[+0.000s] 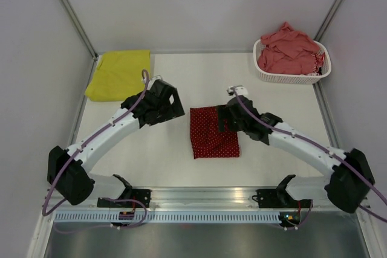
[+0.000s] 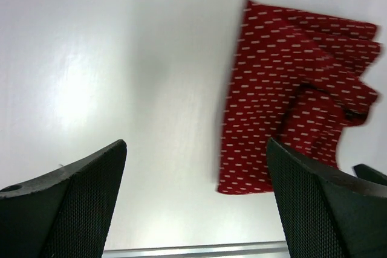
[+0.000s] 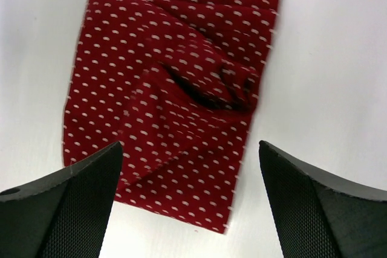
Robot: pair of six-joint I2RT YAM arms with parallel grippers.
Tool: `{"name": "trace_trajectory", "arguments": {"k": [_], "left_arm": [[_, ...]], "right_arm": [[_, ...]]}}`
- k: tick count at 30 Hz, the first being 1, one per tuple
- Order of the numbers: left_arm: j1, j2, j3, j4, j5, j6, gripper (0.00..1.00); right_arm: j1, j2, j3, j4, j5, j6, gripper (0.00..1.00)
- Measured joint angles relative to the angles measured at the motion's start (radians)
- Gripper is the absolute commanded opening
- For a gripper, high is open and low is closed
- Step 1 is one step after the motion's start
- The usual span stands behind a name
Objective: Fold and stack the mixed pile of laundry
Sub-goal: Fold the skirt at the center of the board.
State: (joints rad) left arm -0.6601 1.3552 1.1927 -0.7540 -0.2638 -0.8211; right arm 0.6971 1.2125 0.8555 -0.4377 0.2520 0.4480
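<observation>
Both the left gripper (image 1: 171, 102) and right gripper (image 1: 225, 118) are wide open with nothing in them, and the red dotted cloth (image 1: 214, 132) sits folded mid-table, but that puckered top layer could flop open if it's dragged toward the yellow shirt (image 1: 118, 74) far left.

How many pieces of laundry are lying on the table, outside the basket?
2. A folded yellow garment at the far left corner; a red dotted cloth in the middle. The pink heap in the basket may hide more.
</observation>
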Motion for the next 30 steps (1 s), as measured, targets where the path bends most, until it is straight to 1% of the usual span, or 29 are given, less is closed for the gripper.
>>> {"name": "trace_trajectory", "arguments": {"k": [3,7,11,14,17,22,30], "left_arm": [[0.071,-0.063,-0.124,-0.024,-0.002,-0.023,1.00],[0.097,-0.107,-0.185,-0.044,-0.001,-0.035,1.00],[0.107,-0.126,-0.197,-0.044,-0.002,-0.035,1.00],[0.113,-0.127,-0.203,-0.044,-0.002,-0.035,1.00],[0.118,-0.126,-0.208,-0.044,-0.002,-0.035,1.00],[0.122,-0.121,-0.211,-0.044,-0.002,-0.035,1.00],[0.122,-0.104,-0.212,-0.042,-0.002,-0.035,1.00]], "right_arm": [[0.116,0.213,0.182,-0.019,0.120,-0.002,0.98],[0.185,0.416,0.330,-0.065,0.251,-0.001,0.98],[0.225,0.567,0.410,-0.129,0.343,0.005,0.98],[0.247,0.645,0.440,-0.184,0.406,0.027,0.98],[0.264,0.670,0.443,-0.252,0.466,0.064,0.98],[0.282,0.647,0.428,-0.315,0.525,0.134,0.98],[0.308,0.517,0.259,-0.399,0.552,0.298,0.98]]}}
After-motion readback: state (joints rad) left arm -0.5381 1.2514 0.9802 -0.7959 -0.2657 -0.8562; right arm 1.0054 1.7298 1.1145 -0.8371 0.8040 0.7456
